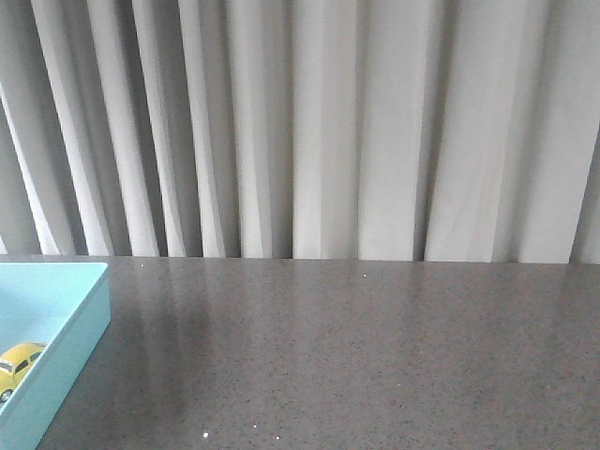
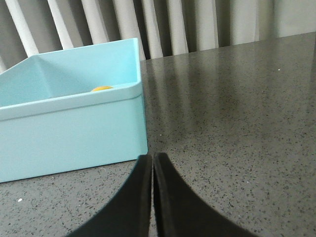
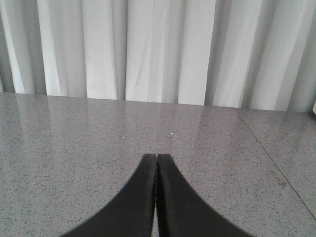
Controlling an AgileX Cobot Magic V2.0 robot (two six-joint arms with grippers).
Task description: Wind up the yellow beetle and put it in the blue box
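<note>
Pale curtains hang behind a speckled grey table. The yellow beetle already lies inside the blue box at the near left, nearest the left gripper; both it and the right gripper are pressed together, empty.

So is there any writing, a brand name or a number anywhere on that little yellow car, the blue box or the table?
None can be read. The yellow beetle is too small to show any badge or plate; the blue box has plain walls, and the table carries only specks.
</note>
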